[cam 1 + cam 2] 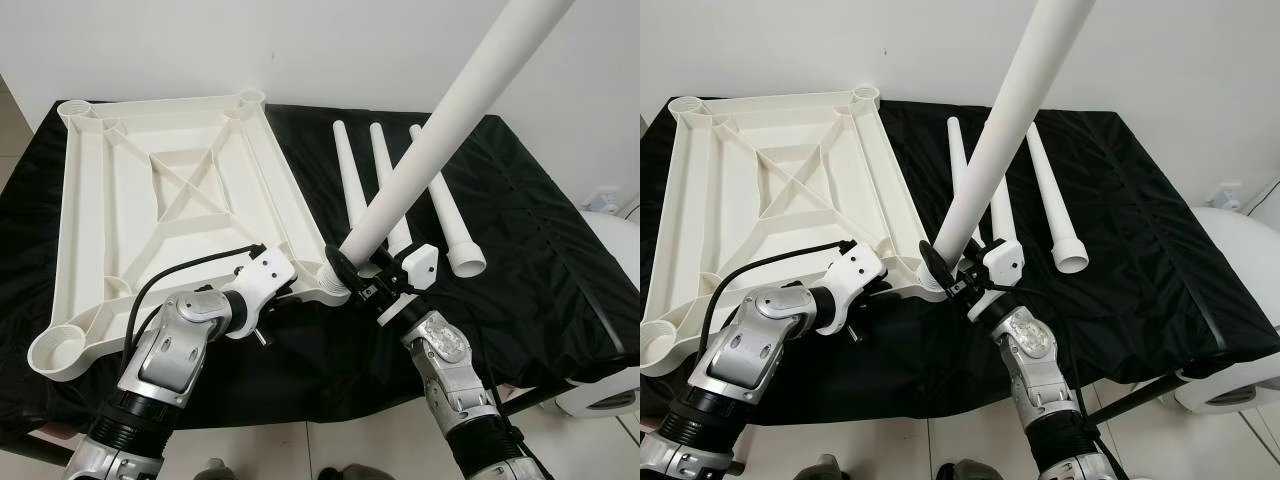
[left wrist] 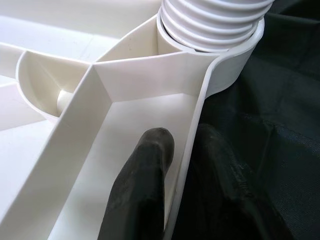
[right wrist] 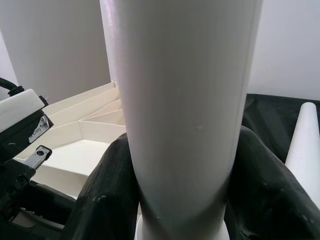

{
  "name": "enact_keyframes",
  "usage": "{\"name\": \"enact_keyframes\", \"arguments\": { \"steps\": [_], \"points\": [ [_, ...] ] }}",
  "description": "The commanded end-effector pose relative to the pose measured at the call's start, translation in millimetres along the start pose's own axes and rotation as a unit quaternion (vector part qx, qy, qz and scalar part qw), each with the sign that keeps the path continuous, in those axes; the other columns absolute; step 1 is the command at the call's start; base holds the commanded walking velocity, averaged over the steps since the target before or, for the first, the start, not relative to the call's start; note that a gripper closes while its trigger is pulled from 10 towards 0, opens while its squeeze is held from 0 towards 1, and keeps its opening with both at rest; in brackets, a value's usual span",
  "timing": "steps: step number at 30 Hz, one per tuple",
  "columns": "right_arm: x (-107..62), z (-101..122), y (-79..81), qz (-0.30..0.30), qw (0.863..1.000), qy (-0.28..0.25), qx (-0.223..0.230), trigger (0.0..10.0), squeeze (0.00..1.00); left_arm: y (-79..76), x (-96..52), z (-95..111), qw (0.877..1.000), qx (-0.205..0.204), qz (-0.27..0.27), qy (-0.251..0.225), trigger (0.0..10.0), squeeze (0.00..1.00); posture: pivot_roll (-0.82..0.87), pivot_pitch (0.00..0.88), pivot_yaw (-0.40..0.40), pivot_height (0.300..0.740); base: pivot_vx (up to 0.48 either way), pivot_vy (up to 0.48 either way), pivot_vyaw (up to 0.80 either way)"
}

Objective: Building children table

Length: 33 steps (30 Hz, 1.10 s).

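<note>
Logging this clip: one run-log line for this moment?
right gripper: shut on white plastic table leg in corner socket | left gripper: pinching upturned white tabletop rim

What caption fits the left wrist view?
Left hand pinches the tabletop rim beside the corner socket holding the threaded leg.

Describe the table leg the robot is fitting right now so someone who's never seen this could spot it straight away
Start at the black cloth, where the white tabletop lies underside up. At its near corner by the cloth's middle, the right gripper clamps a long white leg, threaded end in the corner socket, while the left gripper pinches the rim. Unlike the three spare legs lying flat, it rises slanting.
</note>
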State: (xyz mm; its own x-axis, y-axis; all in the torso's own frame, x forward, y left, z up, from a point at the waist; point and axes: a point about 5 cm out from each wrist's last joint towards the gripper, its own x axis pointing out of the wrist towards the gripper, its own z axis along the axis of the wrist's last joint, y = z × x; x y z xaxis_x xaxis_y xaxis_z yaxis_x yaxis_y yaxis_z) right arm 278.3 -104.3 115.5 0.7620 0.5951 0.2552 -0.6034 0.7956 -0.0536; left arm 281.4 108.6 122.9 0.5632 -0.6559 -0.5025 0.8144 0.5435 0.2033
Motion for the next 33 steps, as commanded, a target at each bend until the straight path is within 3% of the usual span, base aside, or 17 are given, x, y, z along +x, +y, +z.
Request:
{"name": "enact_keyframes", "arguments": {
  "steps": [1,18,33],
  "points": [
    [-35.6,-49.4,-6.8,-0.045,0.986,0.149,0.058,10.0,0.0,12.9,-6.8,-8.3,0.997,-0.01,0.068,0.017,10.0,0.0,0.05,0.048,-0.066,0.74,0.0,0.0,0.0],
    [-4.7,-43.8,-16.5,-0.048,0.979,0.188,0.066,10.0,0.0,12.7,-7.3,-8.1,0.997,-0.012,0.072,0.017,10.0,0.0,0.05,0.052,-0.072,0.74,0.0,0.0,0.0],
    [-3.0,-45.5,-22.5,-0.052,0.972,0.219,0.063,10.0,0.0,11.8,-7.6,-8.1,0.997,-0.015,0.073,0.016,10.0,0.0,0.05,0.058,-0.078,0.74,0.0,0.0,0.0]
  ]
}}
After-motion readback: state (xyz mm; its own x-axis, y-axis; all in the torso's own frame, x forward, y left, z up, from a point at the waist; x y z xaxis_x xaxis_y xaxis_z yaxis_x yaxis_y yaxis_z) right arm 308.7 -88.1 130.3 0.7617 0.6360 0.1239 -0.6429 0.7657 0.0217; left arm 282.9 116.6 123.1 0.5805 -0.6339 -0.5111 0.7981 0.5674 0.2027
